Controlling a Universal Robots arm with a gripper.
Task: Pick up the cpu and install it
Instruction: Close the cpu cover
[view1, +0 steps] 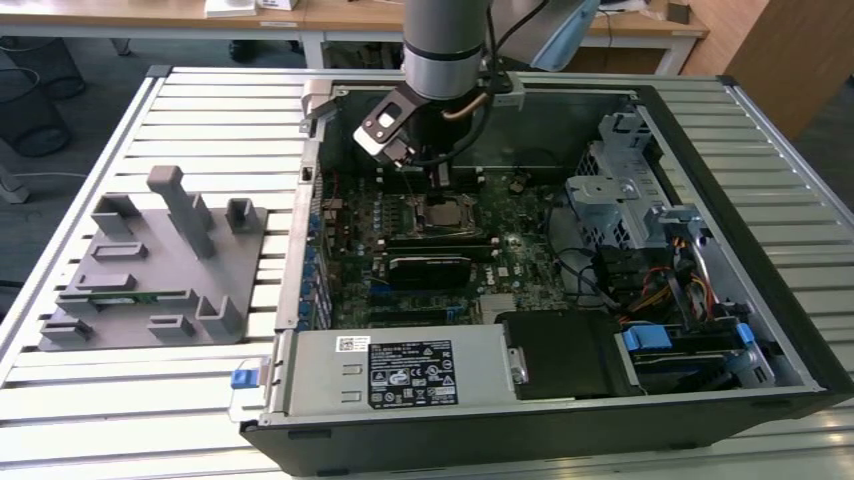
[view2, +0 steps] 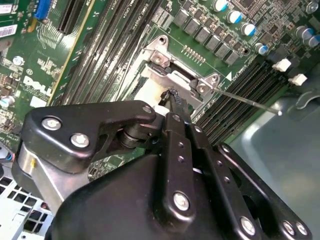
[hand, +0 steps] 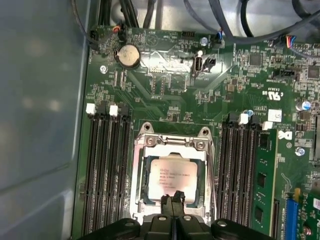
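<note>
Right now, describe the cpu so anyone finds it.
On the green motherboard in the black computer case, find two banks of black memory slots. Between them, in the metal socket frame, lies the cpu: flat, square, silver, unlike the ridged slots.

I count one cpu (hand: 172, 177), one coin battery (hand: 128, 55), one green memory stick (hand: 262, 187) and four white slot latches (hand: 90, 108) in the first wrist view; one grey fixture (view1: 147, 265) at the exterior view's left.

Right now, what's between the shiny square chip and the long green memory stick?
In the first wrist view, the silver-grey square cpu and long green memory stick are separated by the metal socket frame and empty black memory slots.
</note>
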